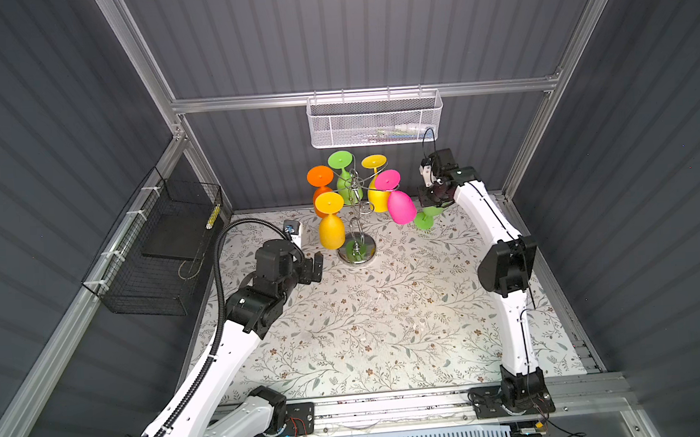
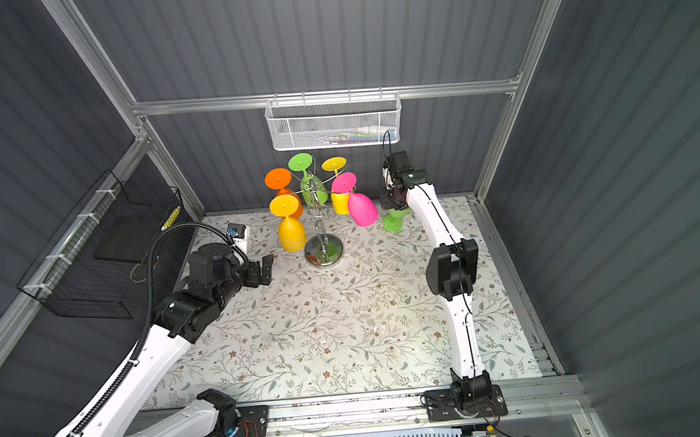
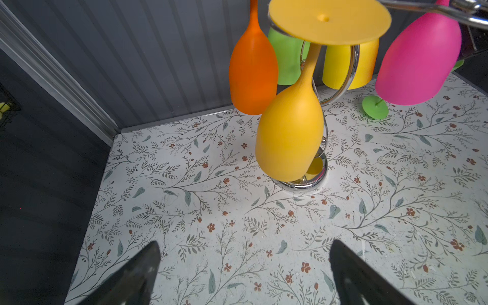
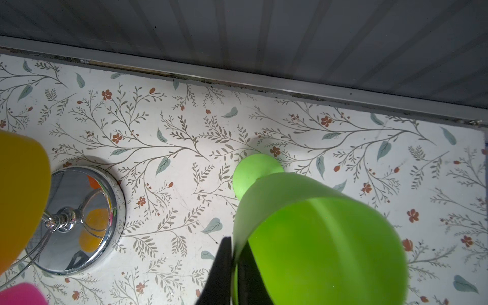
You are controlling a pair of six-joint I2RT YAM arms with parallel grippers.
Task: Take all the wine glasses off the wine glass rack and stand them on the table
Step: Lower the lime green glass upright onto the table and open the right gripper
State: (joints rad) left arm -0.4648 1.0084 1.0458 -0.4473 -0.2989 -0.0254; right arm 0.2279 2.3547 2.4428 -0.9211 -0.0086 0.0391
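One green glass [image 4: 317, 245] (off the rack [image 1: 357, 250]) is pinched by the right hand [image 4: 234, 250].

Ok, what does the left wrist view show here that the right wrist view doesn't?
Only the left wrist view: the left hand, open and empty, and the orange glass hanging bowl-down from the wine glass rack. Only the right wrist view: the right hand pinching the rim of the green wine glass, which is off the rack. Both: the rack's chrome base, that glass's green foot, the pink glass and the floral tabletop.
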